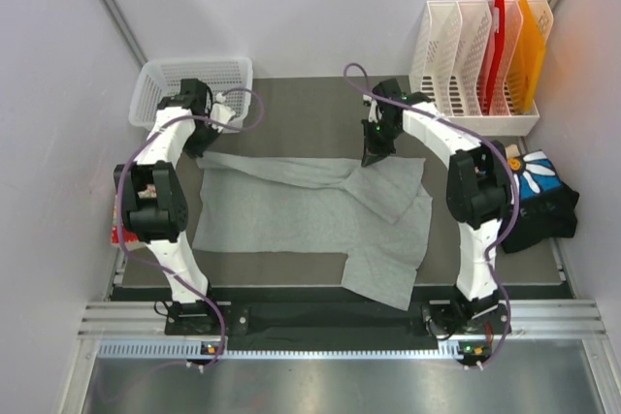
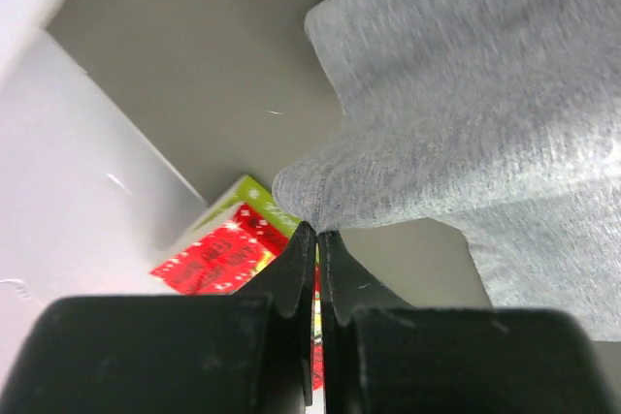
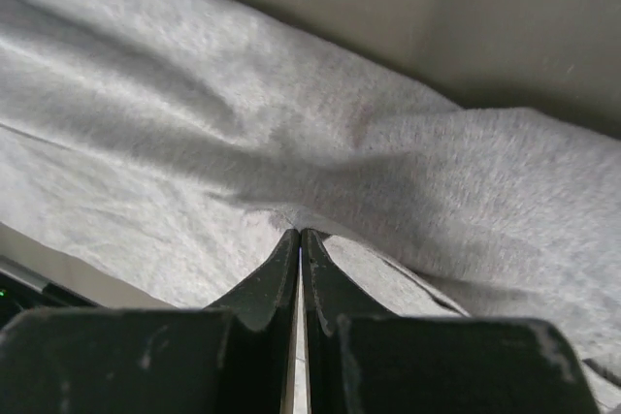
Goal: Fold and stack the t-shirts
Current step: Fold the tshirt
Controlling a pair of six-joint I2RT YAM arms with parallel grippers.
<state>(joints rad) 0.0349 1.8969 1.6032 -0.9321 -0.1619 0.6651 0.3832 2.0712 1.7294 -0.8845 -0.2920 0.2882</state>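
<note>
Biggest worry for us: both grips look thin. The left gripper (image 2: 316,232) is pinched shut on just the tip of a corner of the grey t-shirt (image 1: 291,210), right at the ends of its fingers. Any sideways tug could pop the cloth free. The right gripper (image 3: 300,233) is likewise closed on a small raised ridge of the same shirt. We can't tell how many layers it's got, so it might lift only the top one. If the two arms don't travel evenly, we reckon the fold comes out crooked. The near right flap of the shirt also seems to reach the front edge of the table (image 1: 291,109), so it could drag or slide off.

The shirt lies spread across the middle of the table, rumpled on its right side. The left gripper has its far left corner, near the white basket (image 1: 194,75). The right one has the far edge, right of the middle. The other shirts (image 1: 539,201) are heaped off to the right.
</note>
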